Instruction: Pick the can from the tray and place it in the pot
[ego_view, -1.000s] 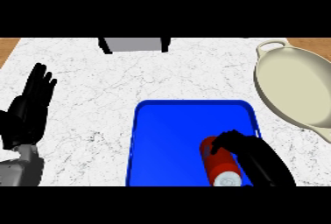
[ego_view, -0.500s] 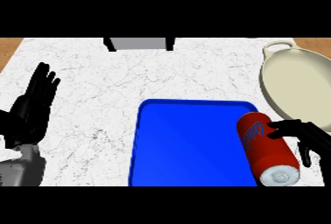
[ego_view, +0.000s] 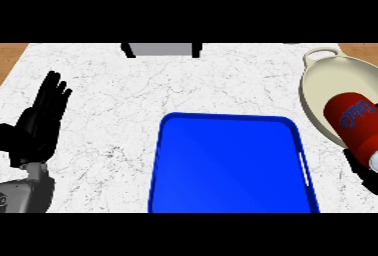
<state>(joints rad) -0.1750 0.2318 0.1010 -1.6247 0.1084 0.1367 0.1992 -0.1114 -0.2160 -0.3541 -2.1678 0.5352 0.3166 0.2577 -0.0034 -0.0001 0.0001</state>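
The red can (ego_view: 351, 123) with blue lettering hangs tilted at the view's right edge, over the near part of the cream pot (ego_view: 330, 78). Only a black part of my right hand (ego_view: 363, 176) shows, below the can's white end at the right edge, and it holds the can there. The blue tray (ego_view: 229, 165) lies in the lower middle of the counter with nothing in it. My left hand (ego_view: 40, 122) rests open at the left edge, fingers up.
The white marble counter (ego_view: 148, 85) spreads round the tray. A grey and black object (ego_view: 161, 49) stands at the counter's far edge. Wooden floor shows at the far left and right corners.
My right hand has carried the can from beside the tray's right edge further right and away from me, over the pot. The left hand has stayed still.
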